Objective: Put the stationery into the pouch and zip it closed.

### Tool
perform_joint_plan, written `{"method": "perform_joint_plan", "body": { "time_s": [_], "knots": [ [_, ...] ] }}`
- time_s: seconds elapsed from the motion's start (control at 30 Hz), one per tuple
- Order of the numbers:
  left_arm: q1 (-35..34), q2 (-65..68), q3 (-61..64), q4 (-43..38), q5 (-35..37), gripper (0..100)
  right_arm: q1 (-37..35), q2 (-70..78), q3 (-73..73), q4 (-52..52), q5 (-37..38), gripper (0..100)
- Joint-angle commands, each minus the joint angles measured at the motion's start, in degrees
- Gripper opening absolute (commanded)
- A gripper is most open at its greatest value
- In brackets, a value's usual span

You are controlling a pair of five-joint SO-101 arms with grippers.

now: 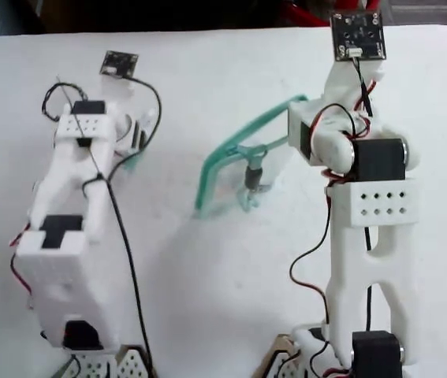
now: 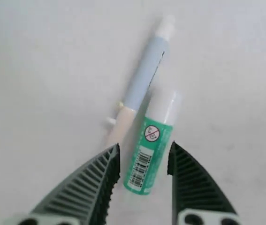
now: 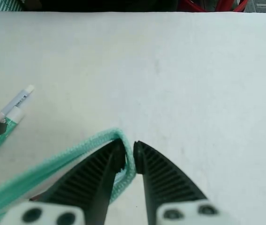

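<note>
left gripper (image 2: 143, 157): jaws spread, straddling the lower end of a green-and-white tube (image 2: 157, 123) lying flat on the white table (image 1: 231, 79). blue pen (image 2: 144, 75) lies alongside the tube, touching it. both are outside the pouch (image 1: 215, 161). right gripper (image 3: 129, 152): jaws clenched on the pouch's teal edge, between the two arms, near the stationery.

green tube (image 2: 157, 123), red prohibition sign (image 2: 151, 133), barcode (image 2: 141, 165) below it, no legible words
</note>
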Motion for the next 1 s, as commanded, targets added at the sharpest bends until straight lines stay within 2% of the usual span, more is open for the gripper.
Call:
{"method": "perform_joint_plan", "body": {
  "time_s": [0.0, 0.07, 0.23, 0.37, 0.53, 0.7, 0.77, 0.9, 0.97],
  "knots": [
    [1.8, 5.0, -10.9, 7.2, -0.6, 17, -0.1, 0.8, -0.1, 0.9, -0.4, 2.1],
    [2.0, 7.2, -13.5, 9.8, -0.7, 18, -0.1, 0.8, -0.1, 0.9, -0.4, 2.1],
    [2.8, 11.9, -18.0, 10.4, -0.7, 18, -0.2, 0.8, -0.1, 1.0, -0.4, 2.1],
    [4.1, 14.6, -20.2, 12.5, -5.3, 17, -0.1, 0.8, -0.1, 1.0, -0.4, 2.1],
    [4.4, 16.2, -22.2, 12.9, -4.4, 17, -0.2, 0.8, -0.1, 1.0, -0.4, 2.1],
    [4.7, 16.0, -22.2, 12.5, -4.5, 6, -0.2, 0.8, -0.1, 1.0, -0.4, 2.1],
    [4.7, 16.1, -23.8, 13.0, -4.5, 7, -0.2, 0.8, -0.1, 1.0, -0.3, 2.1],
    [4.4, 16.6, -26.3, 14.5, -4.1, 16, -0.3, 0.8, -0.1, 1.0, -0.3, 2.1],
    [4.7, 16.6, -26.4, 14.6, -4.1, 12, -0.3, 0.8, -0.1, 1.0, -0.3, 2.1]
  ]
}}
